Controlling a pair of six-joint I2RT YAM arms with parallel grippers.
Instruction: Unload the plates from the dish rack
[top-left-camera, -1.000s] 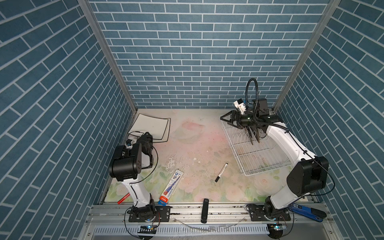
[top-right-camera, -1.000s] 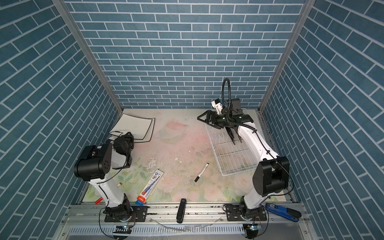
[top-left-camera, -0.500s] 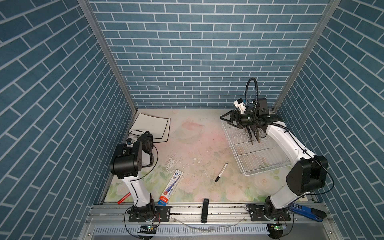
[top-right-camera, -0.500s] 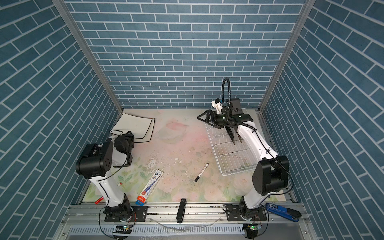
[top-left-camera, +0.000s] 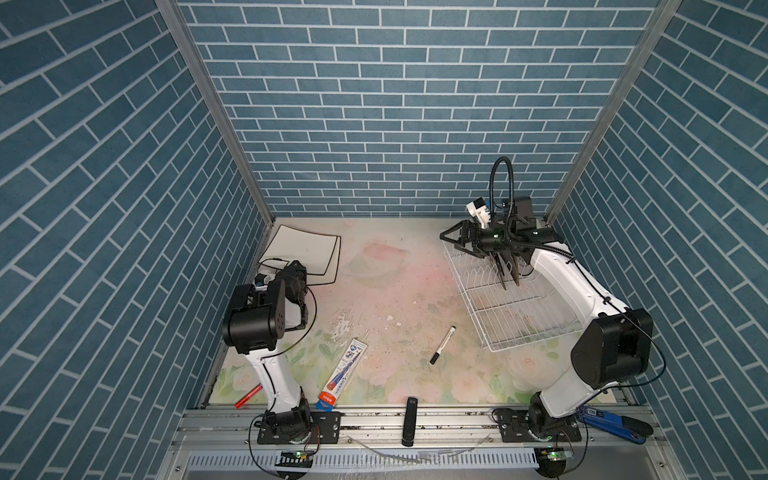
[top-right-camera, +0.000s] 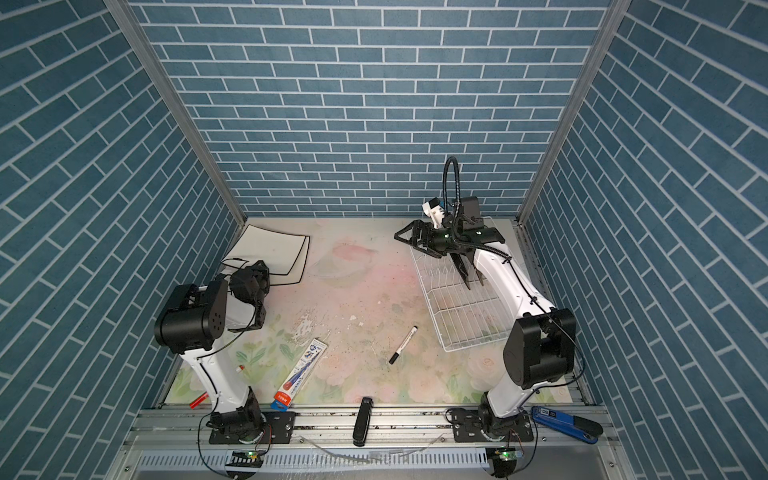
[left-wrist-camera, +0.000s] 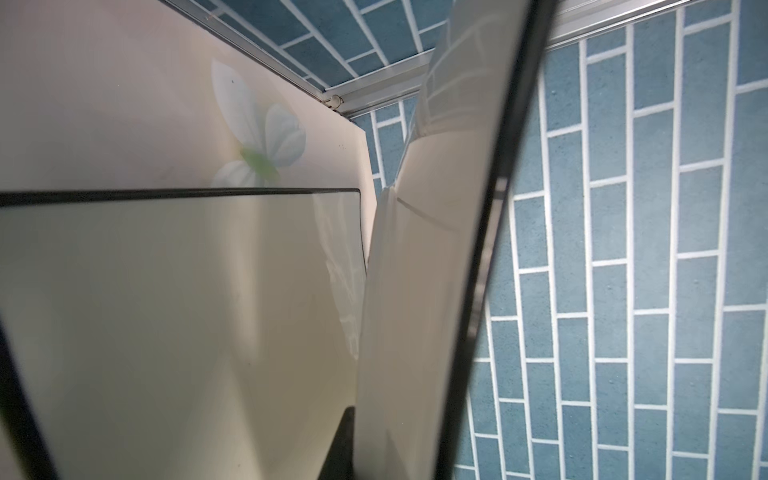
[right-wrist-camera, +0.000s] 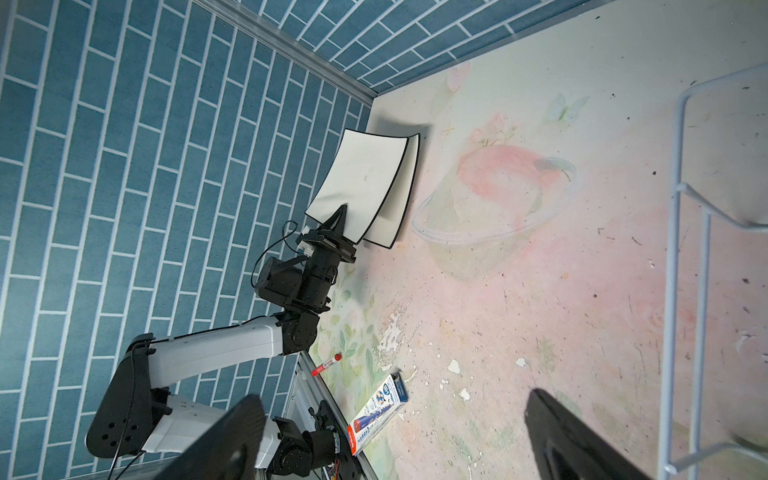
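Top views: The right gripper (top-left-camera: 457, 241), jaws spread wide and empty, hovers over the far end of the dish rack (top-left-camera: 498, 309), just beside two dark plates (top-left-camera: 509, 268) standing on edge inside it. The left gripper (top-left-camera: 297, 270) works well apart from the rack, across the table (top-left-camera: 395, 270).
Left wrist view: A held white plate (left-wrist-camera: 424, 270), black-rimmed, hangs tilted above a second white plate (left-wrist-camera: 166, 311) lying flat, both far from the dish rack.
Right wrist view: The left gripper's jaws pinch the held white plate (right-wrist-camera: 357, 183) by one rim edge. A wire of the dish rack (right-wrist-camera: 679, 145) stands close to the camera.
Handling: Glossy and stiff, probably breakable and slippery. The dark plates look best taken by the exposed top edge and lifted straight up.
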